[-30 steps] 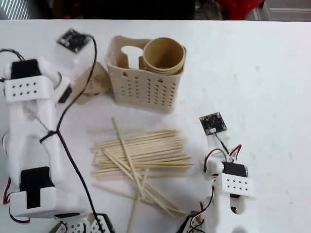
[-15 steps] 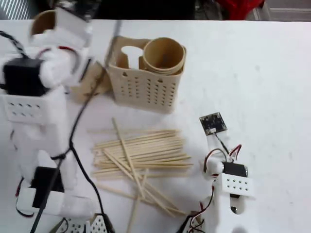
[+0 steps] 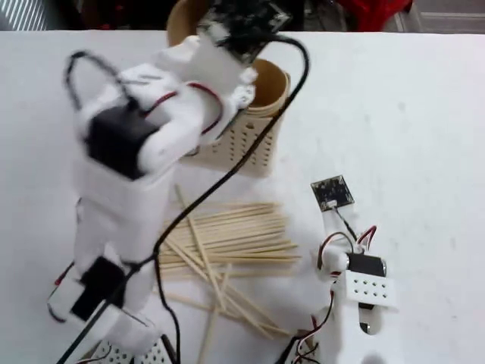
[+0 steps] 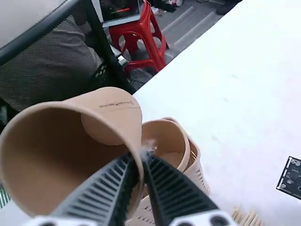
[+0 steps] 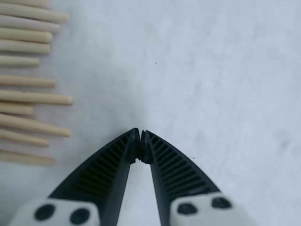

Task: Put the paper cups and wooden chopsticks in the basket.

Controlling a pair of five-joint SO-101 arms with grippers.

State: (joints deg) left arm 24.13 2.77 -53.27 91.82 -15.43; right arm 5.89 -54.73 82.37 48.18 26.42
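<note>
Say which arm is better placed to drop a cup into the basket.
Left: its end effector holds a paper cup near the basket; the right end effector sits shut by the chopsticks.

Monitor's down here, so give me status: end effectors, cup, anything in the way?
Left end effector shut on paper cup, by the basket. Right end effector shut, empty, beside loose chopsticks. Stacked cups already in basket.

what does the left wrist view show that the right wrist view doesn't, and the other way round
Extra in the left wrist view: the left gripper shut on a paper cup at its rim, the basket with nested cups close by, and a red stool beyond the table edge. Extra in the right wrist view: the right gripper, shut and empty. Both: the white table and ends of wooden chopsticks.
</note>
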